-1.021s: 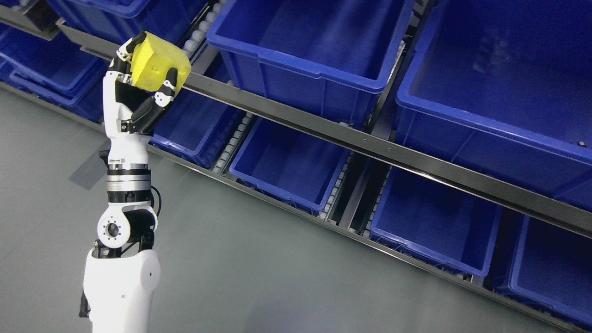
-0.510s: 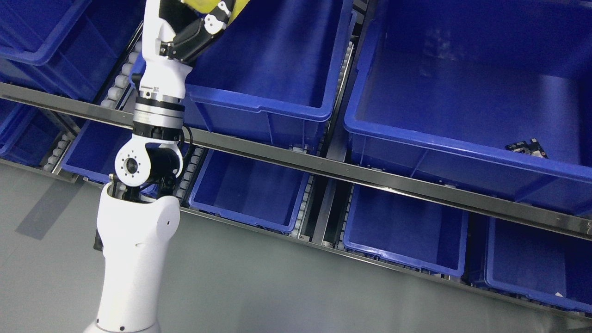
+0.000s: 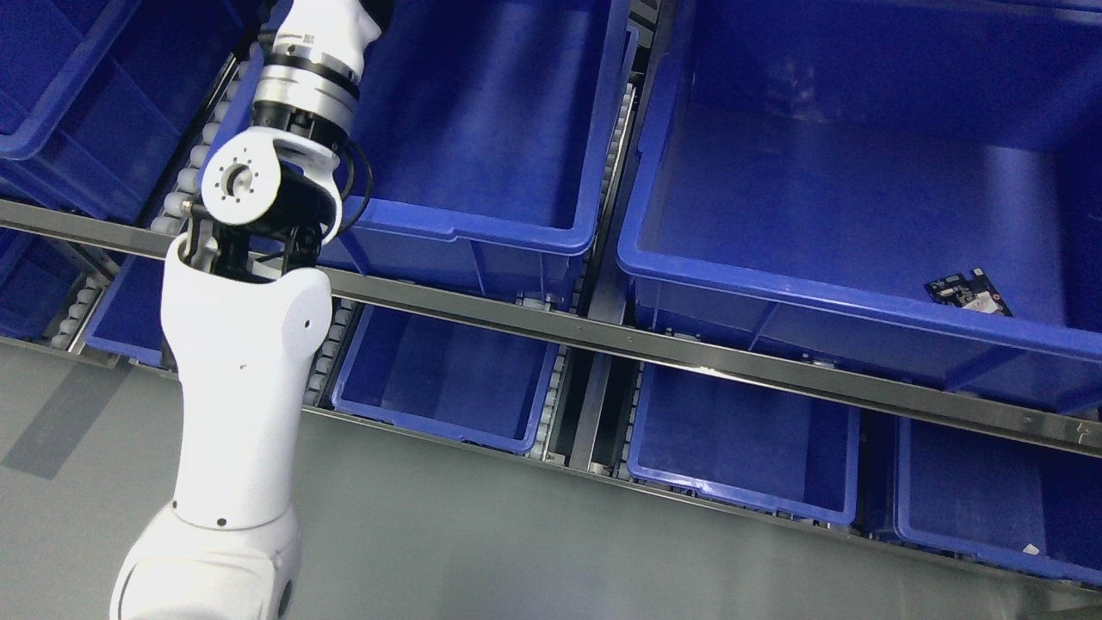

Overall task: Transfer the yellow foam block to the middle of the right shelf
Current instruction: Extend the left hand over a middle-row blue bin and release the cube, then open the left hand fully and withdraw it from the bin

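The yellow foam block is out of the picture. My left arm (image 3: 241, 370) comes up from the lower left, and its silver wrist (image 3: 308, 76) reaches the top edge over the left rim of a blue bin (image 3: 482, 234) on the upper shelf level. The hand itself lies beyond the top edge, so neither its fingers nor what it holds can be seen. The right arm does not show.
A larger blue bin (image 3: 775, 294) at the right holds a small circuit board (image 3: 968, 293). A metal rail (image 3: 689, 353) runs across under both bins. Lower blue bins (image 3: 448, 379) (image 3: 740, 448) sit beneath it, with grey floor (image 3: 516, 551) in front.
The camera has swung, shifting the shelves. My left arm has risen further; the hand with the yellow block, still partly visible half a second ago, has passed out over the top edge.
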You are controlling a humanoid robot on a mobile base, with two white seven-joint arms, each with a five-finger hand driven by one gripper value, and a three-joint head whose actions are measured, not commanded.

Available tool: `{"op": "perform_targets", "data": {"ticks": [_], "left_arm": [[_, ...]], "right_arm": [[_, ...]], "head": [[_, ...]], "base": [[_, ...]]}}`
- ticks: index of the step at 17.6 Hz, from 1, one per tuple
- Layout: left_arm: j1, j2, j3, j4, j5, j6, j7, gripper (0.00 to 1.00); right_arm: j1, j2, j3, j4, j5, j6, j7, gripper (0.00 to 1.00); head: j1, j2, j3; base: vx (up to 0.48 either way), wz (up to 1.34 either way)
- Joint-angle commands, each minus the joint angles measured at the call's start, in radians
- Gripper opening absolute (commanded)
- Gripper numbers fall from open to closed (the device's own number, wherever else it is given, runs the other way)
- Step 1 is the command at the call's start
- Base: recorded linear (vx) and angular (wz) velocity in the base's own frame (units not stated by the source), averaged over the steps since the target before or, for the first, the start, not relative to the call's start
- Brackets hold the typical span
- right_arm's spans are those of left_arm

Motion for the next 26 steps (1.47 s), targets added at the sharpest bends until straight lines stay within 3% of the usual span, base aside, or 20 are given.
{"op": "perform_targets", "data": {"ticks": [1, 4, 5, 9, 12, 15, 26], "left_arm": [[-0.112, 0.017, 0.01, 0.239, 0.005, 0.089, 0.04, 0.44], [-0.117, 0.017, 0.006, 0.294, 0.006, 0.232, 0.034, 0.97], [-0.116, 0.017, 0.008, 0.296, 0.006, 0.234, 0.034, 1.0], [-0.116, 0.017, 0.071, 0.25, 0.009, 0.187, 0.017, 1.0], [-0.022, 0.017, 0.106, 0.123, 0.009, -0.057, -0.059, 1.0], [0.094, 0.017, 0.094, 0.023, 0.009, -0.222, -0.196, 1.0], [0.322, 0.017, 0.115, -0.076, -0.015, -0.148, -0.195, 1.0]], "right_arm": [[-0.002, -0.017, 0.0, -0.017, 0.0, 0.001, 0.001, 1.0], [-0.002, -0.017, 0.0, -0.017, 0.0, 0.001, 0.001, 1.0], [-0.002, -0.017, 0.0, -0.017, 0.0, 0.001, 0.001, 1.0], [-0.002, -0.017, 0.0, -0.017, 0.0, 0.001, 0.001, 1.0], [-0.002, -0.017, 0.0, -0.017, 0.0, 0.001, 0.001, 1.0], [-0.002, -0.017, 0.0, -0.017, 0.0, 0.001, 0.001, 1.0], [-0.002, -0.017, 0.0, -0.017, 0.0, 0.001, 0.001, 1.0]], "head": [[0.0, 0.0, 0.0], [0.0, 0.0, 0.0], [0.0, 0.0, 0.0], [0.0, 0.0, 0.0], [0.0, 0.0, 0.0], [0.0, 0.0, 0.0], [0.0, 0.0, 0.0]], "base": [[0.024, -0.01], [0.012, 0.0], [0.0, 0.0], [0.0, 0.0], [0.0, 0.0], [0.0, 0.0], [0.0, 0.0]]}}
